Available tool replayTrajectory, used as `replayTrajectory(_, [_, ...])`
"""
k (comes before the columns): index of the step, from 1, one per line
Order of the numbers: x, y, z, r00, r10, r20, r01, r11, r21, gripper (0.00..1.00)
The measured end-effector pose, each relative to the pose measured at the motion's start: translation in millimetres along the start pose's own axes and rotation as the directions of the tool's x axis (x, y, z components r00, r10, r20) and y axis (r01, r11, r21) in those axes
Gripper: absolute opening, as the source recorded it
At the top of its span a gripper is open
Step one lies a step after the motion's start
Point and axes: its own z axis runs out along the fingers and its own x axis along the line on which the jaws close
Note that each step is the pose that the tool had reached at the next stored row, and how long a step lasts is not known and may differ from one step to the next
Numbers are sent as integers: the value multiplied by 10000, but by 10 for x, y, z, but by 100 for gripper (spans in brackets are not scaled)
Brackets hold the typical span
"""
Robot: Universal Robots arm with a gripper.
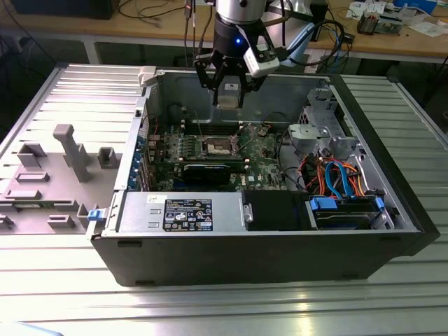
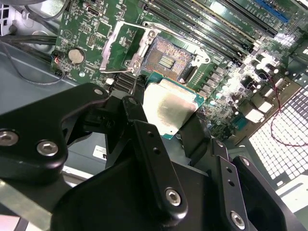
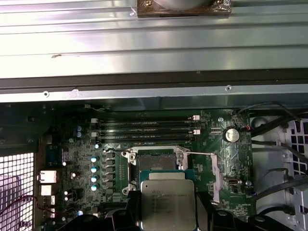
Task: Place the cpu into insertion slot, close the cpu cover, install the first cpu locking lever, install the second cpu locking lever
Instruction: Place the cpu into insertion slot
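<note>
In the upper centre of the exterior view, the gripper [image 1: 229,98] was clenched on the cpu [image 2: 171,108], held flat and clear above the board. The insertion slot [image 1: 217,145] lay lower in that frame, bare, with its cpu cover [image 2: 114,43] standing open. Memory slots [image 2: 211,24] ran alongside.

Ribbed metal table [image 1: 210,308] bears open computer case [image 1: 245,260].

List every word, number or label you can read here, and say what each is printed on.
Nothing reads with confidence.
On the power supply, the black label: white print, too small to read.
On top of the cpu: faint lines of print, too blurred to read.
On the green circuit board: tiny white markings, unreadable.
</note>
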Motion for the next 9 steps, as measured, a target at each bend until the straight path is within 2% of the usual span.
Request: replayTrajectory(9, [1, -1, 18, 10000, 0, 0, 0, 10000, 0, 55])
